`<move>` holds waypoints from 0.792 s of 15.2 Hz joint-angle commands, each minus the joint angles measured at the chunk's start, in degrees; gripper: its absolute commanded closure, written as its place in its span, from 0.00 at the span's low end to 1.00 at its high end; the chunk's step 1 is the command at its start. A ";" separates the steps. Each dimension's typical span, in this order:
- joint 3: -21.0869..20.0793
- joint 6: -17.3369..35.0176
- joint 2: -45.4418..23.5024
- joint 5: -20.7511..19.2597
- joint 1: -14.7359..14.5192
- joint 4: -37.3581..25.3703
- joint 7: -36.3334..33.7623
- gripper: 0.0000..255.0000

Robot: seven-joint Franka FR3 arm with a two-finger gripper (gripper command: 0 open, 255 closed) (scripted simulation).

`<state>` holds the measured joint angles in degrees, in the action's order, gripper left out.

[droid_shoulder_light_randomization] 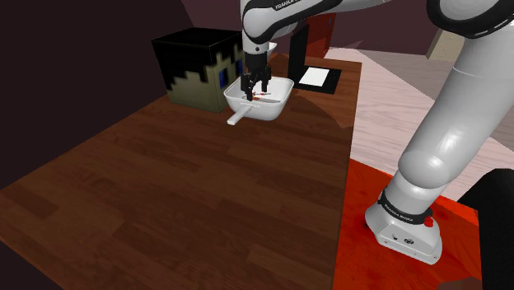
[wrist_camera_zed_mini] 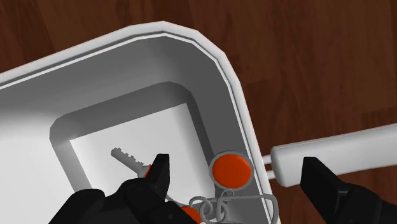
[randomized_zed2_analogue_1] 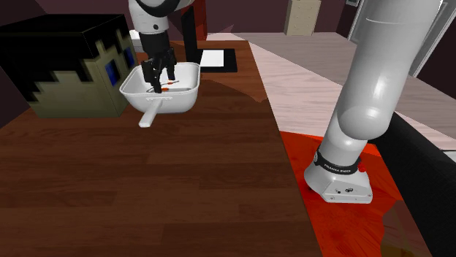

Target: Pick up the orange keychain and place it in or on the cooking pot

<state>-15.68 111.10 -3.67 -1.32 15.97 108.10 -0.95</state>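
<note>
A white cooking pot (droid_shoulder_light_randomization: 280, 105) (randomized_zed2_analogue_1: 184, 98) (wrist_camera_zed_mini: 191, 38) with a long handle (wrist_camera_zed_mini: 337, 149) stands at the far end of the dark wooden table. The orange keychain (wrist_camera_zed_mini: 229, 168) lies inside it: an orange disc, metal rings and a grey key (wrist_camera_zed_mini: 127, 159) rest on the pot's floor and wall. Small orange specks of the keychain (droid_shoulder_light_randomization: 262, 96) (randomized_zed2_analogue_1: 169, 85) show under the hand. My black gripper (droid_shoulder_light_randomization: 255, 89) (randomized_zed2_analogue_1: 158, 77) (wrist_camera_zed_mini: 242, 184) hangs over the pot, open. Its fingers stand apart on either side of the keychain, one of them outside the rim by the handle.
A black and olive blocky box (droid_shoulder_light_randomization: 193, 70) (randomized_zed2_analogue_1: 66, 69) stands just left of the pot. A black tray with a white sheet (droid_shoulder_light_randomization: 317, 78) (randomized_zed2_analogue_1: 215, 57) lies further back. My base (droid_shoulder_light_randomization: 404, 226) sits on a red stand past the table's edge.
</note>
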 commanded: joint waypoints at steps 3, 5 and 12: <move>-0.01 -3.72 0.61 0.20 0.02 -3.14 0.14 0.00; -0.02 -7.10 0.88 0.30 0.01 -6.26 0.21 0.00; -0.02 -7.10 0.88 0.30 0.01 -6.26 0.21 0.00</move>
<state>-15.70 104.01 -2.77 -1.02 15.98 101.86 -0.74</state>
